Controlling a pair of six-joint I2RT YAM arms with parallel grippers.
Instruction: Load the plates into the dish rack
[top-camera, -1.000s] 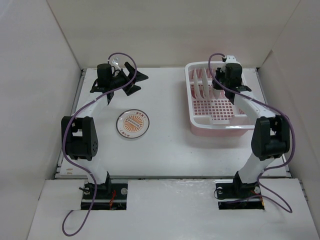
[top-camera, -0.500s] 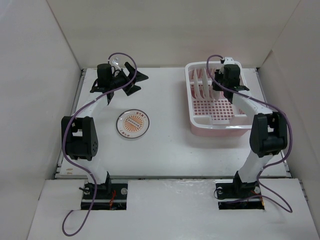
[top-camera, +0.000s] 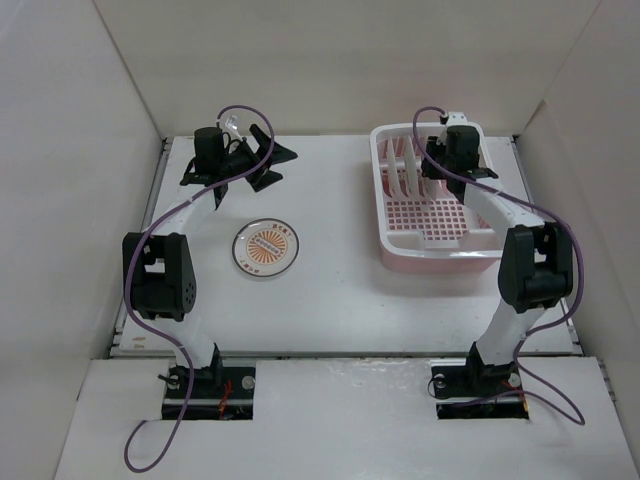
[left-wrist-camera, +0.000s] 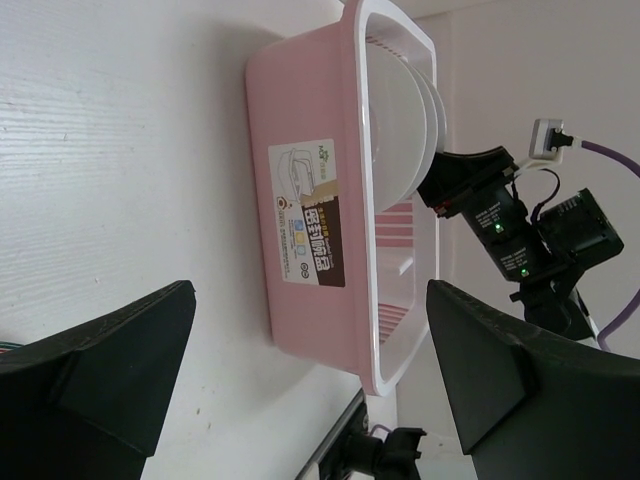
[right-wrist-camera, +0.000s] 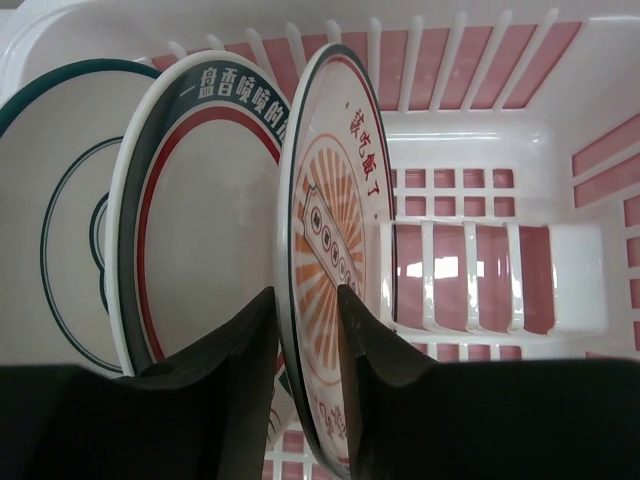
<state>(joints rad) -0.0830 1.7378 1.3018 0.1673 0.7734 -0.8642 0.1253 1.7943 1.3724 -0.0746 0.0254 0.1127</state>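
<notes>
The pink dish rack (top-camera: 440, 240) stands at the far right and also shows in the left wrist view (left-wrist-camera: 310, 150). Three plates stand upright in its slots: a dark-ringed one (right-wrist-camera: 60, 240), a green-red rimmed one (right-wrist-camera: 200, 230) and an orange sunburst one (right-wrist-camera: 335, 230). My right gripper (right-wrist-camera: 305, 295) is inside the rack (right-wrist-camera: 500, 260), opening around the sunburst plate's rim; it also shows in the top view (top-camera: 434, 166). A second sunburst plate (top-camera: 267, 247) lies flat on the table. My left gripper (top-camera: 279, 167) is open and empty at the far left, well beyond that plate.
White walls enclose the table on the left, back and right. The rack sits close to the right wall and the back edge. The left gripper (left-wrist-camera: 308, 290) faces the rack's labelled long side across bare white tabletop (left-wrist-camera: 120, 150). Purple cables loop over both arms.
My right gripper has shifted slightly toward the rack's far end with the sunburst plate between its fingers. The left arm and the plate on the table have not moved.
</notes>
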